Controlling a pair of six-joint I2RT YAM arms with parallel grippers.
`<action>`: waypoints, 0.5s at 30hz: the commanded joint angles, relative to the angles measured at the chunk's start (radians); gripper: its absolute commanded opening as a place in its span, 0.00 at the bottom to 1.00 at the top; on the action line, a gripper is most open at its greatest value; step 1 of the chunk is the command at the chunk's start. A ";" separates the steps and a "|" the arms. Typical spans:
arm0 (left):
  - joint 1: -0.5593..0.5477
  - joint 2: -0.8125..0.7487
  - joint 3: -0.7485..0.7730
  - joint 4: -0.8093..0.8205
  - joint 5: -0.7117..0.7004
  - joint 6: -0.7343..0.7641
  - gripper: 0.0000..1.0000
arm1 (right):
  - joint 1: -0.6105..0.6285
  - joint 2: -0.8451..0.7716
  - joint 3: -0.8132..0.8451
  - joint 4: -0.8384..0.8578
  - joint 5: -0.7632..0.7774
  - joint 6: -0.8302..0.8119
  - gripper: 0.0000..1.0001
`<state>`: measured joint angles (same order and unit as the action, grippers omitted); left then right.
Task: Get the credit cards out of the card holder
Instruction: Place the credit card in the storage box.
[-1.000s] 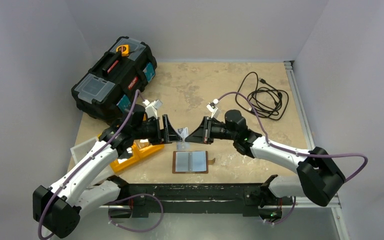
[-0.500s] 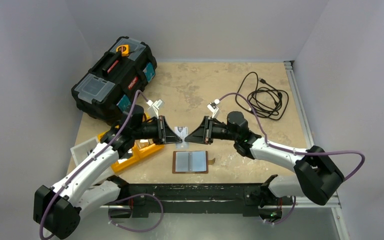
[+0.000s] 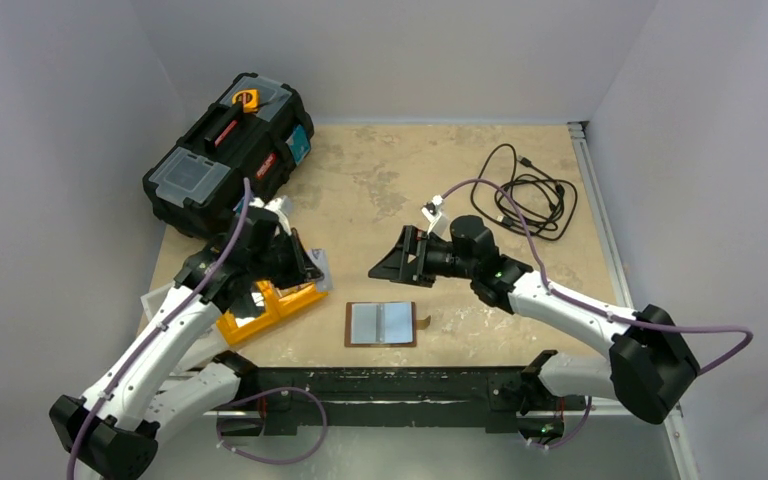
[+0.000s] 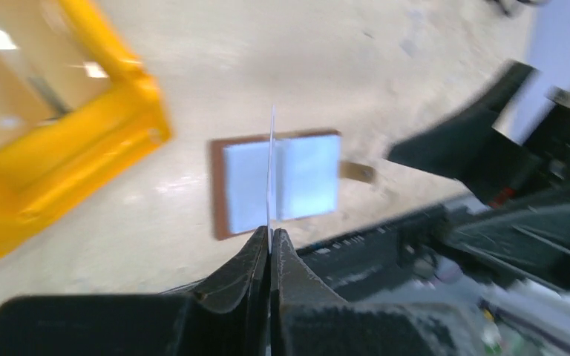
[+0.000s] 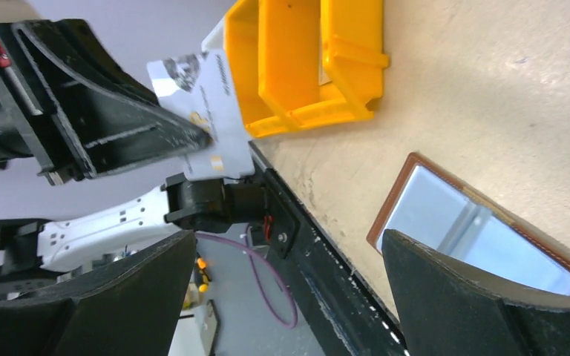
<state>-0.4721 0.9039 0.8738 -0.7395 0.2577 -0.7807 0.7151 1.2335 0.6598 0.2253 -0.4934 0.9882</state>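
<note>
The card holder (image 3: 380,324) lies open and flat near the table's front edge, pale grey-blue inside with a brown border and a snap tab on its right. It also shows in the left wrist view as the card holder (image 4: 306,178) and in the right wrist view as the card holder (image 5: 475,231). My left gripper (image 3: 307,266) is shut on a white printed credit card (image 5: 209,111), seen edge-on as the card (image 4: 271,163), held in the air left of the holder, by the orange tray. My right gripper (image 3: 382,266) hangs open and empty above and behind the holder.
An orange tray (image 3: 272,303) sits left of the holder, partly under my left arm. A black toolbox (image 3: 225,150) stands at the back left. A coiled black cable (image 3: 525,195) lies at the back right. A clear plastic piece (image 3: 160,296) rests beside the tray.
The left gripper shut on the card, the right gripper opened and let it go. The left gripper then carried the card left toward the orange tray.
</note>
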 commanded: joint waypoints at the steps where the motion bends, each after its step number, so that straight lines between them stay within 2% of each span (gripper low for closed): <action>1: 0.004 0.049 0.137 -0.383 -0.429 0.014 0.00 | 0.002 -0.027 0.073 -0.152 0.094 -0.111 0.99; 4: 0.007 0.096 0.173 -0.545 -0.619 -0.046 0.00 | 0.002 -0.019 0.085 -0.174 0.112 -0.136 0.99; 6: 0.023 0.125 0.182 -0.620 -0.698 -0.084 0.00 | 0.002 -0.011 0.087 -0.174 0.113 -0.147 0.99; 12: 0.135 0.255 0.201 -0.756 -0.896 -0.185 0.00 | 0.002 0.021 0.088 -0.155 0.087 -0.168 0.99; 15: 0.215 0.304 0.193 -0.753 -0.949 -0.184 0.00 | 0.002 0.029 0.088 -0.154 0.077 -0.178 0.99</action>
<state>-0.3386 1.1690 1.0328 -1.4059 -0.5140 -0.9092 0.7151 1.2572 0.7040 0.0631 -0.4099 0.8516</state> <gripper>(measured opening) 0.006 0.987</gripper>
